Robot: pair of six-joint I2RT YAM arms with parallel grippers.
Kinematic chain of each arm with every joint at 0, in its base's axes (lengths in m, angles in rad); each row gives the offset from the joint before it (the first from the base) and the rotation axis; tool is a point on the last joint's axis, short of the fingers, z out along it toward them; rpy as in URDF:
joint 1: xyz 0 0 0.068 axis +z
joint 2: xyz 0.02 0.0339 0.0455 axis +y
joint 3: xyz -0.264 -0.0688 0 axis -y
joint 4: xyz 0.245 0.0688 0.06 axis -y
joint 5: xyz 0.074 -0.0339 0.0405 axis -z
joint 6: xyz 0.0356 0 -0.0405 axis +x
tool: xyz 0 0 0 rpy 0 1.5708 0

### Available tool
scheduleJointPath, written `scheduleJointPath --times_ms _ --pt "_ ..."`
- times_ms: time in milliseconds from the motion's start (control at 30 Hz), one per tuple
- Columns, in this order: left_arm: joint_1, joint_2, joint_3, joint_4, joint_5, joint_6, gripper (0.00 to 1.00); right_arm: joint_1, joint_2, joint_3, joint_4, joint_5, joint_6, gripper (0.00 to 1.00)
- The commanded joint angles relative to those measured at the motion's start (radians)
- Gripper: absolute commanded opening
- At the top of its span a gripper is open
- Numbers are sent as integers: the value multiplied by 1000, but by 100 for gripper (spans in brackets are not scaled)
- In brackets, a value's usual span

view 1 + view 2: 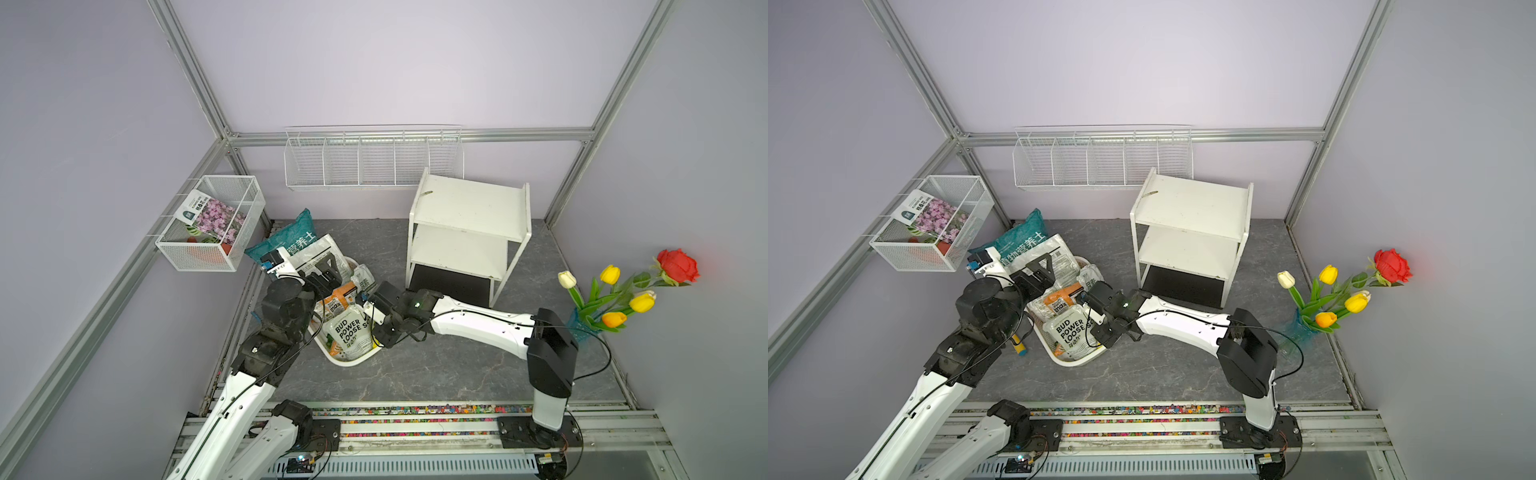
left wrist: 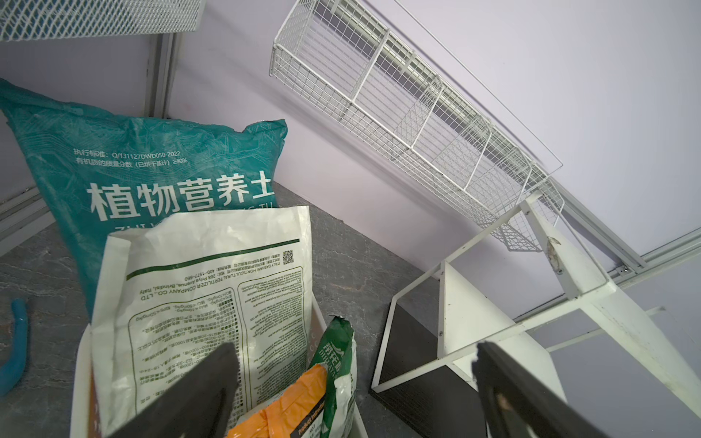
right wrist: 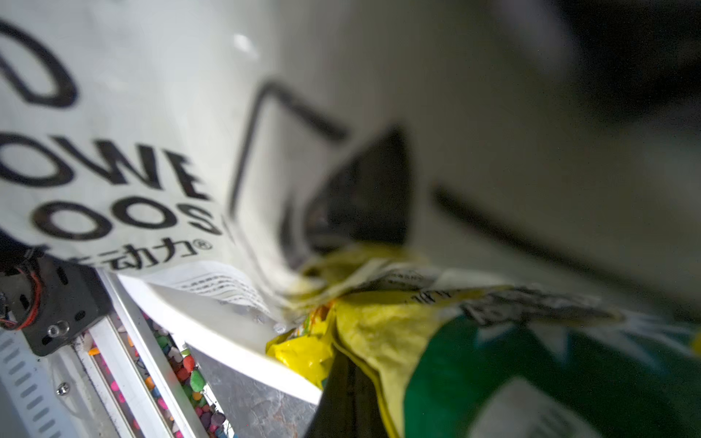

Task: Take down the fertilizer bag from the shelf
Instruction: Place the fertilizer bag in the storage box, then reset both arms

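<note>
The white shelf [image 1: 469, 208] [image 1: 1192, 203] [image 2: 466, 314] stands at the back right, and both of its boards are bare. Several bags fill a white tub [image 1: 349, 363] [image 1: 1075, 362] left of it. My right gripper [image 1: 369, 311] [image 1: 1090, 309] [image 3: 343, 364] reaches into the tub beside the white "BUD POWER" pouch [image 1: 349, 332]. It is shut, with the edge of a yellow and green fertilizer bag [image 3: 398, 333] against its dark finger; the other finger is hidden. My left gripper [image 1: 326, 268] [image 1: 1040, 266] [image 2: 354, 349] hovers open above the tub's far end, holding nothing.
A teal soil bag [image 1: 291, 237] [image 2: 151, 159] leans behind the tub, with a white printed bag [image 2: 212, 284] in front of it. A wire rack [image 1: 374, 162] hangs on the back wall and a mesh basket [image 1: 212, 224] on the left wall. Flowers [image 1: 615, 299] stand at the right.
</note>
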Motion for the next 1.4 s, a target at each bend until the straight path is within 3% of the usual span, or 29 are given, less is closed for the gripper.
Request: scheduleJointPath --times_ms 0,200,333,567,800,1067,1267,1367 --pt "8 3 -5 -7 18 -11 100 28 127 -19 -134 -56 -19 6" --pt "10 5 8 -14 15 -4 100 58 258 37 -267 -13 -58 7" --pt "14 -5 -2 -19 9 -11 100 70 273 -5 -279 4 -45 7" --pt "18 1 -9 -14 22 -27 100 71 298 53 -322 6 -52 10" --pt "55 29 -33 -11 21 10 100 71 31 24 -168 124 -48 17" --pt "285 134 -35 71 271 66 100 71 -189 33 -104 244 -88 22" --pt "291 135 -90 186 202 231 100 43 -428 -224 41 466 -45 25" --pt "292 99 -159 277 194 300 100 -33 -569 -389 110 522 -8 24"
